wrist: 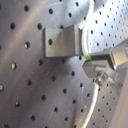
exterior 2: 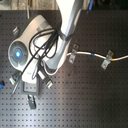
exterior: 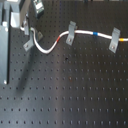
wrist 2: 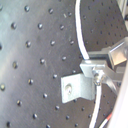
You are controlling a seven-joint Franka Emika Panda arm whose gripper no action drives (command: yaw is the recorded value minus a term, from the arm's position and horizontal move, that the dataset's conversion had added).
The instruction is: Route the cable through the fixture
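In the first exterior view the white cable (exterior: 47, 48) runs from my gripper (exterior: 33, 34) at the upper left, sags, then rises to the right. Its red-orange band (exterior: 67, 38) sits beside the middle clip, and its blue band between the middle and right clips. The fixture (exterior: 28, 44), a small grey clip, stands just below the gripper. Both wrist views show it close up (wrist: 62, 42) (wrist 2: 77, 88), with the cable (wrist: 88, 35) (wrist 2: 80, 35) passing along its edge. My fingers (wrist: 106, 61) (wrist 2: 102, 70) are shut on the cable right beside the clip. In the second exterior view the arm hides this spot.
Two more grey clips (exterior: 71, 32) (exterior: 115, 40) hold the cable further right, also seen in the second exterior view (exterior 2: 73, 54) (exterior 2: 106, 61). A tall grey post (exterior: 5, 50) stands at the first exterior view's left edge. The black perforated board (exterior: 70, 95) lies under everything.
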